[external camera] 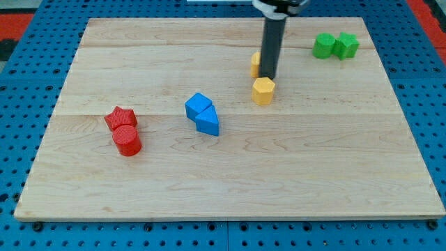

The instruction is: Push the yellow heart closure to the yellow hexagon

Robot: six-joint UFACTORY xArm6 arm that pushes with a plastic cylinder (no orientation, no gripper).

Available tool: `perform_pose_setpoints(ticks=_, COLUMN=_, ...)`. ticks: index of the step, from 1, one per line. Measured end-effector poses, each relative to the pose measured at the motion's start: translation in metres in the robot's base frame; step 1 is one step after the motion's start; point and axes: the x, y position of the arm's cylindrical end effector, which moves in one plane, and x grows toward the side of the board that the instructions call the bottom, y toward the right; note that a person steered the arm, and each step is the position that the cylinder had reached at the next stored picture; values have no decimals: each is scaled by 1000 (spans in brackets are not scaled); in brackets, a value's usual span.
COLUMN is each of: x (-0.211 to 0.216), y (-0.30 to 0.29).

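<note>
The yellow hexagon [263, 90] lies on the wooden board, right of centre towards the view's top. The yellow heart [256, 63] sits just above it, mostly hidden behind the dark rod, with only its left edge showing. My tip [269, 76] rests on the board between the two yellow blocks, just above the hexagon and at the heart's lower right side.
A blue cube [198, 105] and a blue triangle [208, 123] touch at the board's centre. A red star [120, 117] and a red cylinder [127, 139] sit at the left. Two green blocks [335, 45] lie at the top right. The wooden board [334, 174] sits on a blue pegboard.
</note>
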Motion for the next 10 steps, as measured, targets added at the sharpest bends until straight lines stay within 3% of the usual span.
perform_pose_setpoints(ticks=2, x=-2, y=-61)
perform_pose_setpoints(ticks=5, x=-16, y=-71)
perform_pose_setpoints(ticks=6, x=-44, y=-84)
perform_pose_setpoints(ticks=9, x=-45, y=41)
perform_pose_setpoints(ticks=10, x=-45, y=-1)
